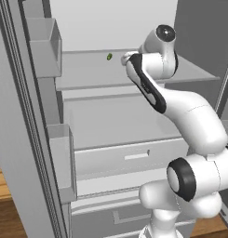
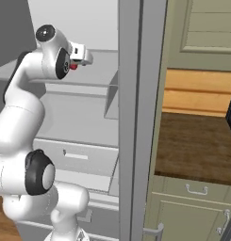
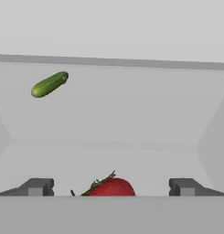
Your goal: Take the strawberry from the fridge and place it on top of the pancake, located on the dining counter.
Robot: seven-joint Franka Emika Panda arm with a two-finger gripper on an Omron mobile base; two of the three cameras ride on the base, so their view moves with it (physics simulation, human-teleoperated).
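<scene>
So we've got the arm reaching into the fridge (image 1: 110,125), and the gripper (image 3: 111,187) is wide open with nothing in it, the two fingertips (image 3: 38,186) sitting far apart at roughly 7 and 5 o'clock in the hand view. The strawberry (image 3: 111,187) sits dead centre between them, right at 6 o'clock, leafy end tipped up toward 11 or so, on the pale shelf (image 3: 113,123). That's the relation we care about: the fruit lies straight ahead of the hand and between the jaws, so our guess is the next bit is just easing forward and closing, no sideways fix needed. The fruit is roundish, so we can't call much of a long axis on it. In the right base view we see a speck of red (image 2: 73,67) just under the hand at the upper shelf. The green thing (image 3: 50,84) lies further back at 10 o'clock in the hand view, well apart from the berry, tilted up to the right, and it also shows as a small dot (image 1: 109,56) in the left base view. What we can't make out: the lower half of the berry is cut off at the bottom of the hand view, so whether the tips already reach past it is anyone's call, and in the left base view the arm itself hides the gripper and the fruit.
</scene>
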